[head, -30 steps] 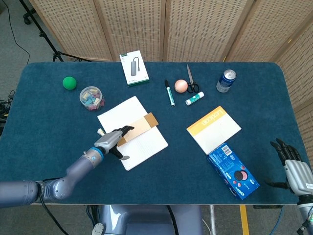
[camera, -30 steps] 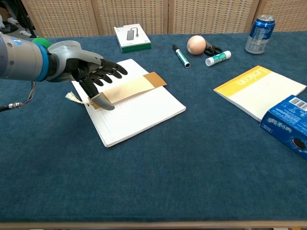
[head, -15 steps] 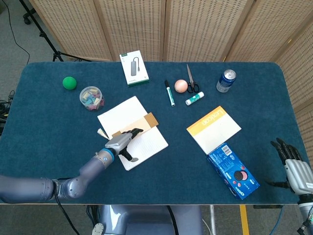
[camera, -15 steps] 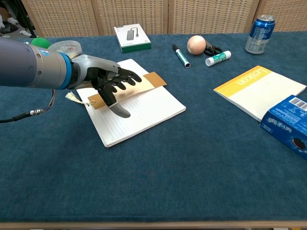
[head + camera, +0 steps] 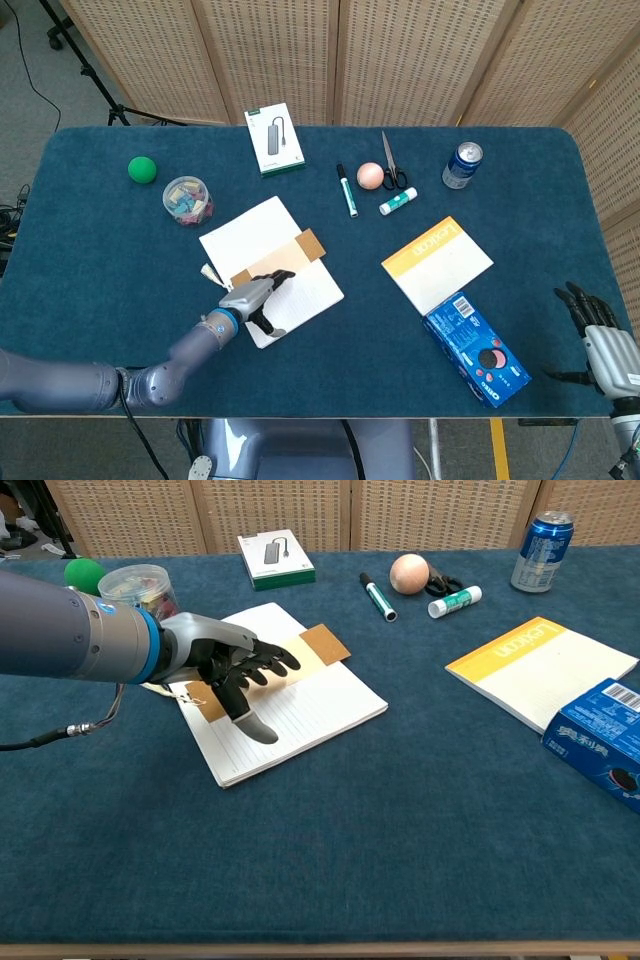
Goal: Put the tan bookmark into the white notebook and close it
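Tan bookmark [image 5: 300, 652] lying across the open white notebook [image 5: 300, 705] on the worktop [image 5: 400, 810], left hand [image 5: 235, 665] spread flat over it, gripping nothing; insertion still under way, closing the notebook remains; right hand [image 5: 605, 345] idle, fingers apart.

Head view: high above, looking steeply down on the whole table [image 5: 100, 300]. Chest view: low at the table's near edge, facing across it, closer in. Both share the white notebook [image 5: 300, 290] [image 5: 310, 705] and the far row of items.
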Motion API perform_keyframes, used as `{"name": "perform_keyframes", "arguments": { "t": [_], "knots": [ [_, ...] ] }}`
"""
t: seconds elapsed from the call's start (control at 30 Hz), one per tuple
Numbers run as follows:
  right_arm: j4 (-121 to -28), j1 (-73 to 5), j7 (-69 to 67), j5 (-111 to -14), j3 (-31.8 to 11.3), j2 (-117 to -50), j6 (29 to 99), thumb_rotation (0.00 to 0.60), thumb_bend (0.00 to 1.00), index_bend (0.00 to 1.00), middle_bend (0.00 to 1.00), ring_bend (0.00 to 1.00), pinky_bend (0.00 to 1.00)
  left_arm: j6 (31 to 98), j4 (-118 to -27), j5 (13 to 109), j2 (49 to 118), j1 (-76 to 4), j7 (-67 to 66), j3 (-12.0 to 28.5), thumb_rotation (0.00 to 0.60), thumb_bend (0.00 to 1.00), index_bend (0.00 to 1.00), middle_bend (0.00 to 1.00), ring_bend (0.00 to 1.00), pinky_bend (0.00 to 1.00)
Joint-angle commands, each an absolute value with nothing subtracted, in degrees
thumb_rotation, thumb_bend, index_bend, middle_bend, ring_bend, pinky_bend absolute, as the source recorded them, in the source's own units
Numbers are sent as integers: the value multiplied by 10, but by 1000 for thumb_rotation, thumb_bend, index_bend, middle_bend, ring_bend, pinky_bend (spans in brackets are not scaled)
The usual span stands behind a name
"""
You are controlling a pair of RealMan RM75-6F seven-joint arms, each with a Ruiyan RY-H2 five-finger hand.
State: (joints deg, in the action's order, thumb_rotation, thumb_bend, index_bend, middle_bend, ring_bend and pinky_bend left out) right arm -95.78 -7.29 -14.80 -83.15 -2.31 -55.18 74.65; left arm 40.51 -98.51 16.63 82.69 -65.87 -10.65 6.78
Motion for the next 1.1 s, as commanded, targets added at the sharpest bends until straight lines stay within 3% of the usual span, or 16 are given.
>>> {"name": "perform_keyframes", "arguments": {
  "t": [0.03,1.1],
  "knots": [
    [-958,-73,-149,-832,-23,-551,747,600,0,0,0,0,0,403,-987,167,828,-659,-105,67,600,217,0,0,0,0],
    [-958,-73,-153,-834,-21,-550,746,600,0,0,0,0,0,307,-1010,255,793,-655,-58,43,600,220,0,0,0,0]
  ]
}}
